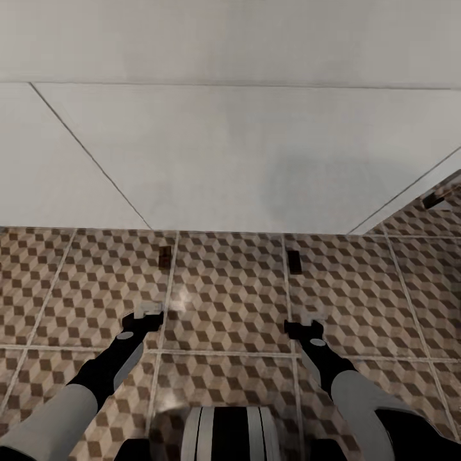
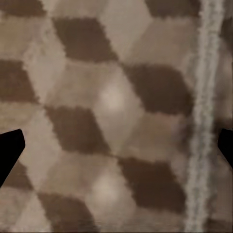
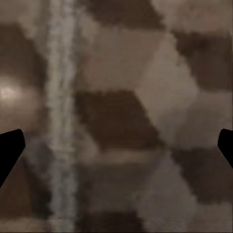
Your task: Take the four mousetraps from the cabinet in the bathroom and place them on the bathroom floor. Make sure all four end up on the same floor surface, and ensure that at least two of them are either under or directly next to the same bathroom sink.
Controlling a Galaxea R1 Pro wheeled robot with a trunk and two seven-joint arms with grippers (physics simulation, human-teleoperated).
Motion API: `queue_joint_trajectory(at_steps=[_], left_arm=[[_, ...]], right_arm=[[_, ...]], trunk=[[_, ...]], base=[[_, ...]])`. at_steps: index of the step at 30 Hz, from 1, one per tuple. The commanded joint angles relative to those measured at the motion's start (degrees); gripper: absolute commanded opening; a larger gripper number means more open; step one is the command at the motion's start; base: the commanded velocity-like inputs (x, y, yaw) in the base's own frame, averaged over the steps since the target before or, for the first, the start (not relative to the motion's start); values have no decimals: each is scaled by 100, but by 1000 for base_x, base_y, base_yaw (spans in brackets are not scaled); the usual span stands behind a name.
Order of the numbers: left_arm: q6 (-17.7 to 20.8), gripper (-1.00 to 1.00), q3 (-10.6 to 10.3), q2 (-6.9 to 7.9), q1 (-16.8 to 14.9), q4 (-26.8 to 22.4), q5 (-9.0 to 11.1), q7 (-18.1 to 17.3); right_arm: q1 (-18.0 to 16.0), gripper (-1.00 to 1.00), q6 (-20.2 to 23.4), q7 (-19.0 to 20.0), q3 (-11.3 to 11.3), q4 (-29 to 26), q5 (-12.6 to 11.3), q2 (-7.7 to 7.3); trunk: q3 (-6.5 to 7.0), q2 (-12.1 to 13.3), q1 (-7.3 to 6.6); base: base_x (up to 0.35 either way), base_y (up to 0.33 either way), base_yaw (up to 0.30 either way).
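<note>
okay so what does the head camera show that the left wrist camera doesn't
Head view alone: two mousetraps lying on the tiles close to a big white unit, and both arms, with the left claw and right claw open and empty. Left wrist view alone: a close look at the tile between the dark fingertips, beside a pale grout line. Both share the cube-patterned bathroom floor.

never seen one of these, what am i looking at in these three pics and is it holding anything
It is a simulated two-armed robot. The big picture looks down from its head: the left gripper and right gripper hover over the patterned bathroom floor. Two small dark mousetraps lie by the white unit: one ahead of the left arm, one ahead of the right. The other two pictures come from cameras at each wrist, looking straight at the tiles, with black jaw tips at the edges. Both jaws stand open and hold nothing.
</note>
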Motion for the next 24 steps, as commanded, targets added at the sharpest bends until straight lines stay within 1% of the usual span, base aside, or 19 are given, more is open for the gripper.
queue_joint_trajectory(at_steps=[1,24], left_arm=[[22,100,-48,10,-3,-13,47,56],[21,100,-48,7,-3,-13,48,56]], right_arm=[[-3,100,-19,-9,-48,6,61,5],[-4,100,-19,-9,-48,6,67,6]], trunk=[[-3,-1,-5],[-3,-1,-5]], base=[[-345,0,0],[-346,0,0]])
